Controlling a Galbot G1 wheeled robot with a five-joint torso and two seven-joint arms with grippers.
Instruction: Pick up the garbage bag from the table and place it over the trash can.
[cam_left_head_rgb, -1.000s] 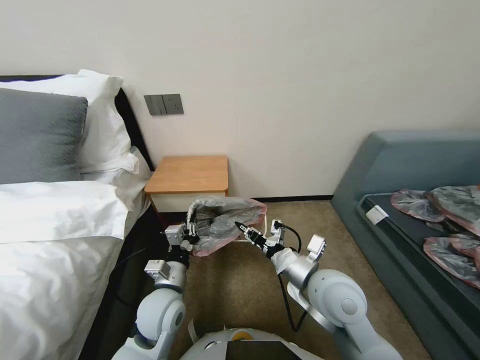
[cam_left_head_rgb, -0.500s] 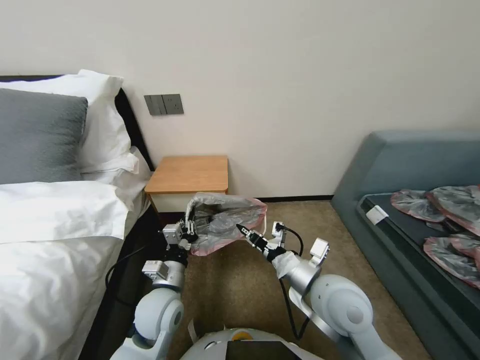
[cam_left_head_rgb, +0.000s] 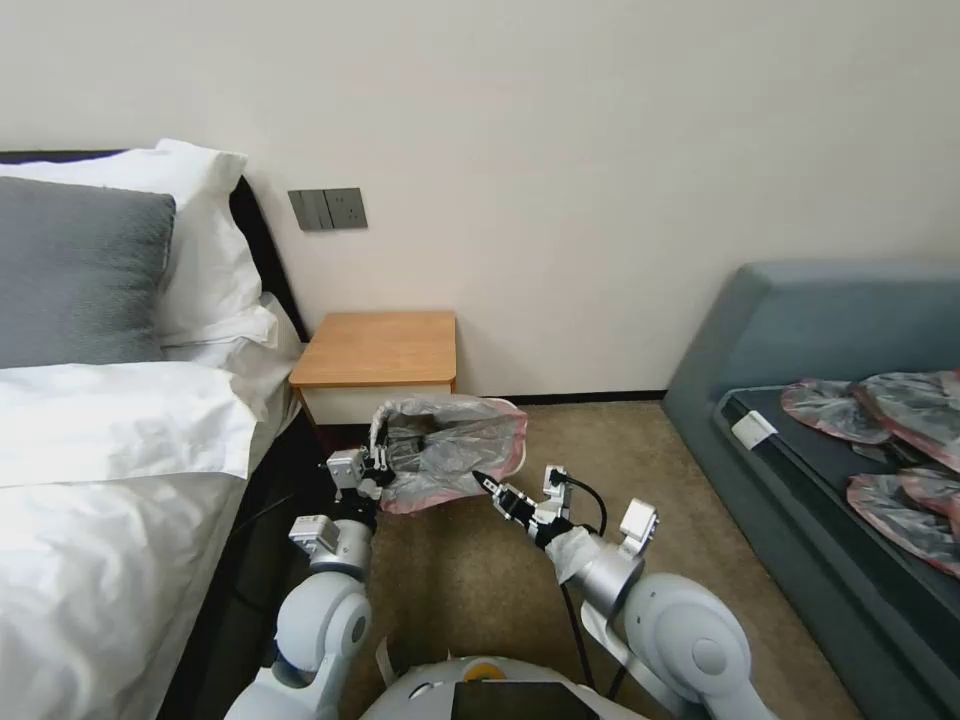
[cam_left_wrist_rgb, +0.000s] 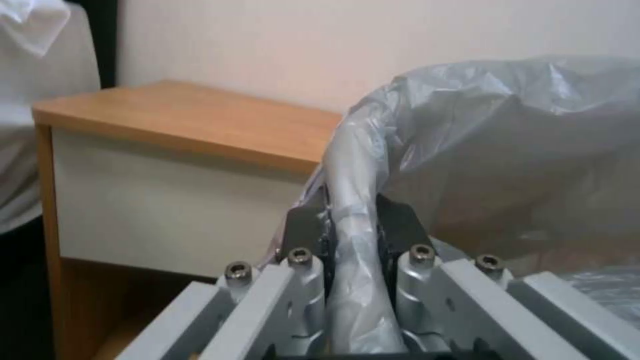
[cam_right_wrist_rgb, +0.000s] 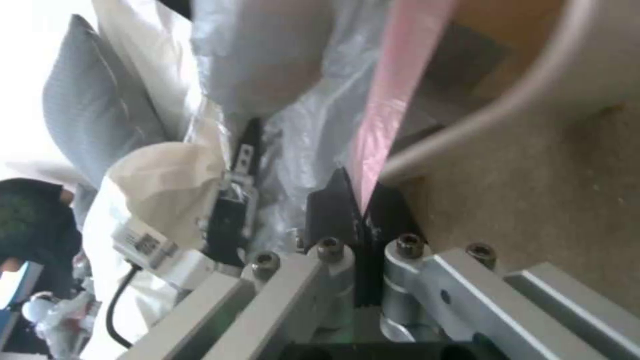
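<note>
Left pincer (cam_left_head_rgb: 377, 462) clamped on a bunched fold of the bag (cam_left_head_rgb: 450, 445) at its left edge, dark pads (cam_left_wrist_rgb: 305, 231) pressing the grey plastic from both sides. Right pincer (cam_left_head_rgb: 484, 483) clamped on the pink rim at the bag's near right edge. Bag held open between them, hanging over the carpet, just in front of the bench (cam_left_head_rgb: 378, 348). Bed (cam_left_head_rgb: 110, 480) close on the left; open carpet (cam_left_head_rgb: 480, 580) to the right, sofa (cam_left_head_rgb: 830, 400) well apart. Versus a second ago: right pincer lower and nearer the robot, bag mouth pulled down.
</note>
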